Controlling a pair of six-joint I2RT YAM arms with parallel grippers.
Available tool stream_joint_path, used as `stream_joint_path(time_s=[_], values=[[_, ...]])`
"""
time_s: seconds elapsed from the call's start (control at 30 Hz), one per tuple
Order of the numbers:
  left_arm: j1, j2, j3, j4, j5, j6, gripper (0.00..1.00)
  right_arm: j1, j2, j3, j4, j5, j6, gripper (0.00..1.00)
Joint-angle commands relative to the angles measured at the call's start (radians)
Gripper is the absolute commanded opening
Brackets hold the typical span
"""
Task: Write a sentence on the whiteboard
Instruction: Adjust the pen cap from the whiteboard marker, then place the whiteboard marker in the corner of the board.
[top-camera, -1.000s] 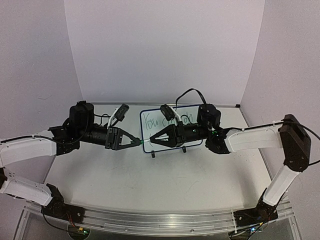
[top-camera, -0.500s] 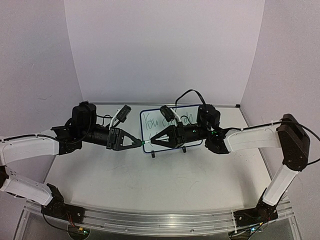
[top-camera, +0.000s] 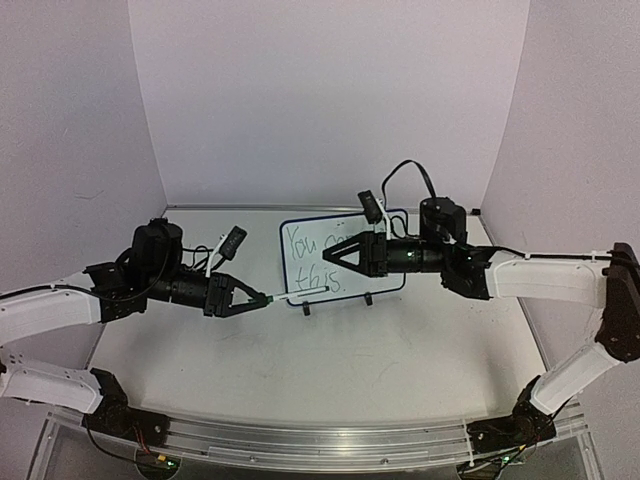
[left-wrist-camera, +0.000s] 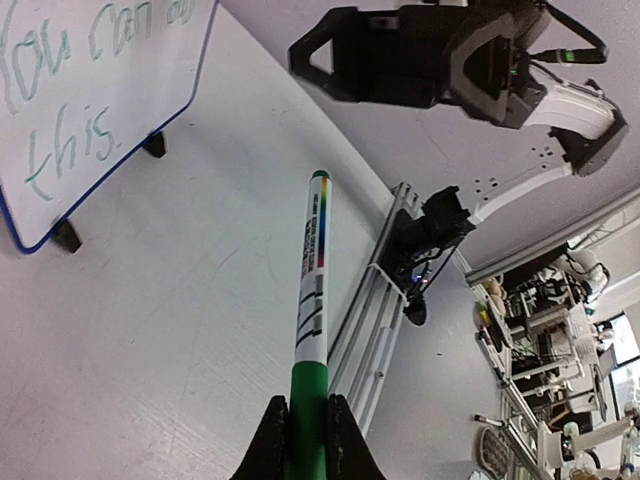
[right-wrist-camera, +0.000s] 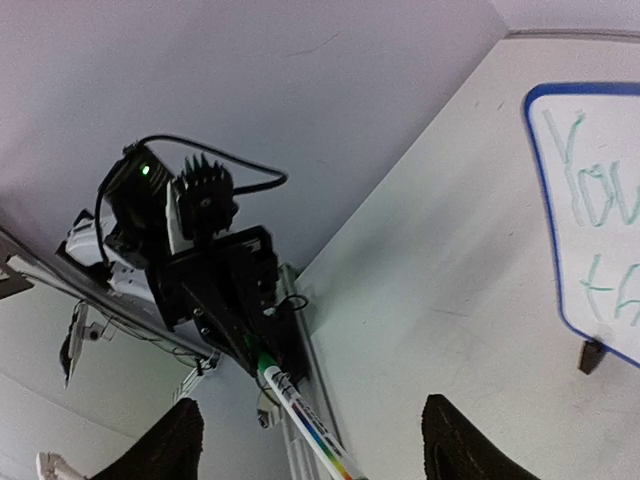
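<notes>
Whiteboard (top-camera: 296, 276): upright on table (top-camera: 300, 370), rear centre. Sentence (top-camera: 300, 241) appears complete. Left gripper (top-camera: 266, 298) clamped on marker (top-camera: 300, 294), far end near board's lower edge. Right gripper (top-camera: 326, 257) spread wide, empty, before board. Advice: draw marker back level, avoid smearing ink.

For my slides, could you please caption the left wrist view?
Left gripper holds the marker near the whiteboard with its green sentence.
</notes>
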Motion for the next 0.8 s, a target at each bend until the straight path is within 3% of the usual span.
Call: stream_joint_path(time_s=[0.0, 0.2, 0.3, 0.57, 0.77], values=[[0.030, -0.092, -0.021, -0.179, -0.237, -0.003, 0.00, -0.068, -0.100, -0.023, -0.205, 0.206, -0.147, 0.81], [0.196, -0.092, -0.036, -0.365, -0.455, -0.095, 0.00, -0.140, -0.187, -0.030, -0.414, 0.444, -0.249, 0.97], [0.281, -0.042, -0.037, -0.391, -0.525, -0.106, 0.00, -0.195, -0.204, -0.047, -0.468, 0.470, -0.257, 0.98], [0.441, 0.118, -0.047, -0.222, -0.700, -0.095, 0.00, -0.278, -0.254, -0.127, -0.488, 0.530, -0.265, 0.98], [0.508, 0.239, -0.025, -0.146, -0.716, -0.025, 0.02, -0.333, -0.289, -0.182, -0.487, 0.563, -0.263, 0.98]])
